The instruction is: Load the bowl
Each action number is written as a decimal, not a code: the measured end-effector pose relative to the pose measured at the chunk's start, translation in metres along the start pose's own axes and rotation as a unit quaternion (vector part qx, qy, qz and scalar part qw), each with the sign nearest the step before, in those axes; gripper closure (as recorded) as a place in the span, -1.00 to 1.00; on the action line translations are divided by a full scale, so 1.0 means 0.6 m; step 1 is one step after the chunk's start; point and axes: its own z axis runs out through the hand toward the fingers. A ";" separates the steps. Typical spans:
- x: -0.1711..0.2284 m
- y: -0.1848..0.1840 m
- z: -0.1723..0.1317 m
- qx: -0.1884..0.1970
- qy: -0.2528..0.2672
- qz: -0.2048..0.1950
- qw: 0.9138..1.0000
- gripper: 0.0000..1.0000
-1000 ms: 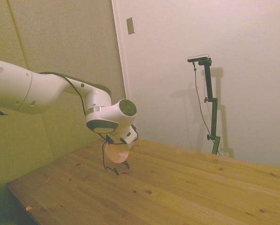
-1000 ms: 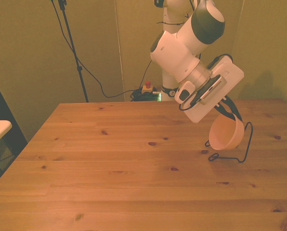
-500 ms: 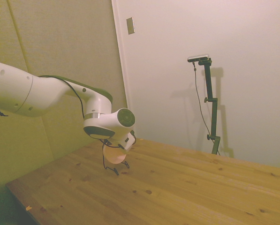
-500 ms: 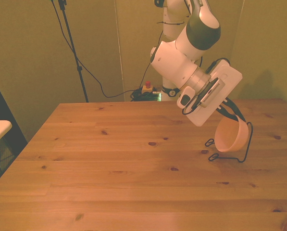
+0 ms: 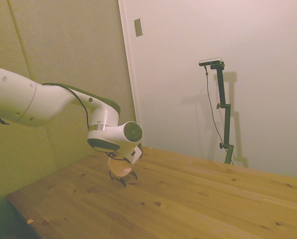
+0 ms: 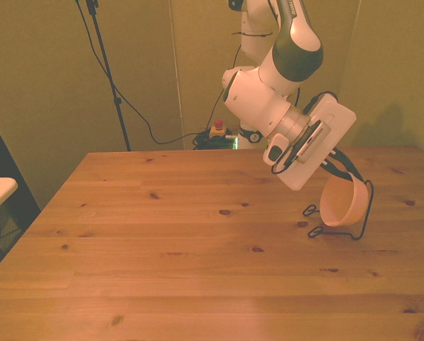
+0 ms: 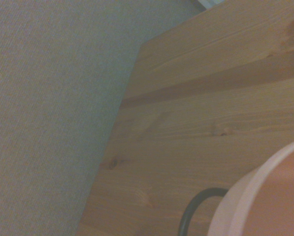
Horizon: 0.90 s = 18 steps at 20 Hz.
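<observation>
From the side, you see the gripper (image 5: 122, 160) low over the table (image 5: 198, 199), with the bowl (image 5: 119, 168) tilted beneath it inside the black wire rack (image 5: 122, 178). In the front view, the bowl (image 6: 341, 204) sits on its side within the rack (image 6: 364, 213) toward the front view's right, the gripper (image 6: 338, 169) holding its rim between closed-in fingers. At the wrist, you get the bowl's pale rim (image 7: 245, 206) and a curve of rack wire (image 7: 196, 206). No readable writing appears anywhere.

The claw (image 6: 337, 169) holds the bowl (image 6: 341, 202) tilted in the wire rack (image 6: 363, 213).
</observation>
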 end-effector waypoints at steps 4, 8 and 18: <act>0.001 0.007 0.004 0.004 0.000 0.001 1.000 1.00; 0.004 0.018 0.010 0.006 0.000 0.004 1.000 1.00; 0.009 0.027 0.014 0.012 0.001 0.006 1.000 -1.00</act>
